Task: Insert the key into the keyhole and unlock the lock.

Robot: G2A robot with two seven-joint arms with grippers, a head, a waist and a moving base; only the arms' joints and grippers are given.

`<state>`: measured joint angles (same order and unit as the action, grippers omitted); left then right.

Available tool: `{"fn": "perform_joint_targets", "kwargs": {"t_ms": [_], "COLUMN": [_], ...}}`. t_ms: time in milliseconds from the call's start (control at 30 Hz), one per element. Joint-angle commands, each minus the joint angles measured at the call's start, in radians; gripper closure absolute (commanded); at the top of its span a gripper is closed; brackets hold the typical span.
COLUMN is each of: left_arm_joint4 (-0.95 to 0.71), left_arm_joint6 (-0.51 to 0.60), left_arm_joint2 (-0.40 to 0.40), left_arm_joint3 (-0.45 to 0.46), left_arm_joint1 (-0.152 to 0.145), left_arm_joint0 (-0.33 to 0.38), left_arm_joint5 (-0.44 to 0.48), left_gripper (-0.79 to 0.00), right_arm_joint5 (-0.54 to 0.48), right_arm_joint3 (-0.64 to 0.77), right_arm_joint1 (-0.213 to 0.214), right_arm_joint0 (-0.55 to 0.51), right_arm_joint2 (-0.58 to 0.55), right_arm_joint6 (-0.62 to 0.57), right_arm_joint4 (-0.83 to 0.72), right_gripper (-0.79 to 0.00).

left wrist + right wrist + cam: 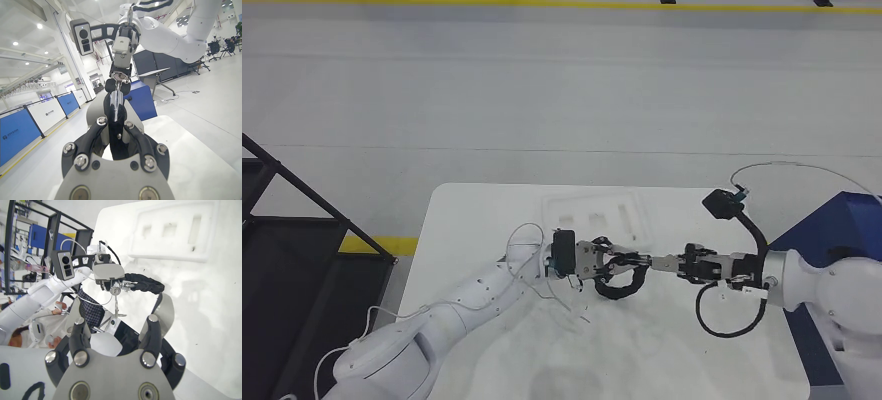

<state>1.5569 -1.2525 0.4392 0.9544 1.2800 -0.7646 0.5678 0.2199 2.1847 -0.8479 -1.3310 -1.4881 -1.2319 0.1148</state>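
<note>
the lock (115,103) is held clear of the bench (482,220), above its middle and just short of the foam tray (594,215) at the far edge. its chrome barrel is clamped by the left gripper (113,106). the key (120,76) is seated in the keyhole (115,291); depth cannot be told. the right gripper (122,302) is spread wide, with the key between its fingers untouched. risks noted: an off-centre closure could lever the key sideways or draw it out, and under torque the round barrel could be spun in the left grip.
</note>
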Motion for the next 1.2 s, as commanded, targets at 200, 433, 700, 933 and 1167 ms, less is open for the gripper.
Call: {"fn": "perform_joint_targets", "kwargs": {"t_ms": [200, 433, 700, 933, 1167], "left_arm_joint4": [-0.086, -0.144, -0.15, -0.225, -0.309], "left_arm_joint6": [0.173, 0.342, 0.5, 0.658, 0.757], "left_arm_joint2": [0.027, 0.089, 0.157, 0.2, 0.217], "left_arm_joint3": [0.101, 0.188, 0.259, 0.314, 0.331], "left_arm_joint1": [-0.068, -0.129, -0.161, -0.168, -0.159], "left_arm_joint0": [0.031, 0.032, 0.018, -0.009, -0.029], "left_arm_joint5": [0.173, 0.342, 0.424, 0.416, 0.393], "left_gripper": [0.0, 0.0, 0.0, 0.0, 0.0], "right_arm_joint5": [-0.277, -0.39, -0.39, -0.506, -0.634], "right_arm_joint3": [-0.018, -0.035, -0.035, 0.019, 0.061], "right_arm_joint1": [0.008, 0.01, 0.01, 0.011, 0.015], "right_arm_joint0": [-0.014, -0.053, -0.053, -0.065, -0.098], "right_arm_joint2": [0.014, 0.004, 0.004, 0.014, 0.032], "right_arm_joint6": [0.016, 0.075, 0.075, 0.141, 0.199], "right_arm_joint4": [0.095, 0.07, 0.07, 0.194, 0.353], "right_gripper": [-0.785, -0.785, -0.785, -0.785, -0.785]}}
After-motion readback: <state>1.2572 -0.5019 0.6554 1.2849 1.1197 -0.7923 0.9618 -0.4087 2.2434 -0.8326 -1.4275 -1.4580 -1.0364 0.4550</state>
